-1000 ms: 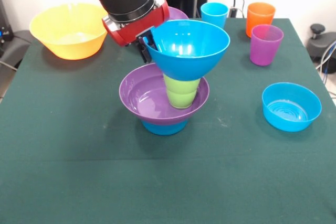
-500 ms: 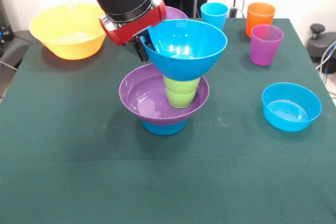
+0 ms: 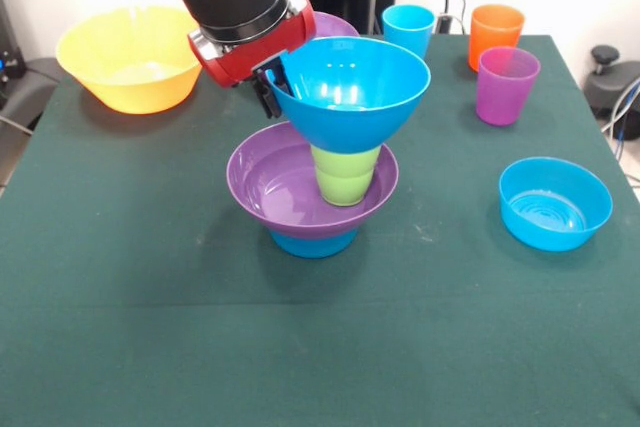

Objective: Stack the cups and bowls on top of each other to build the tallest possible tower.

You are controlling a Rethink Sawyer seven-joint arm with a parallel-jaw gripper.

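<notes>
The tower stands mid-table: a small blue bowl at the bottom, a wide purple bowl on it, and a lime green cup upright inside that. A large blue bowl rests on top of the green cup. My gripper is at this bowl's left rim, shut on the rim. Loose pieces lie around: a yellow bowl back left, a second purple bowl mostly hidden behind the arm, and another small blue bowl at the right.
At the back right stand a light blue cup, an orange cup and a translucent purple cup. The green table's right edge runs close past the cups.
The gripper and the large blue bowl have shifted slightly left over the green cup, then almost stopped. Nothing else moved.
</notes>
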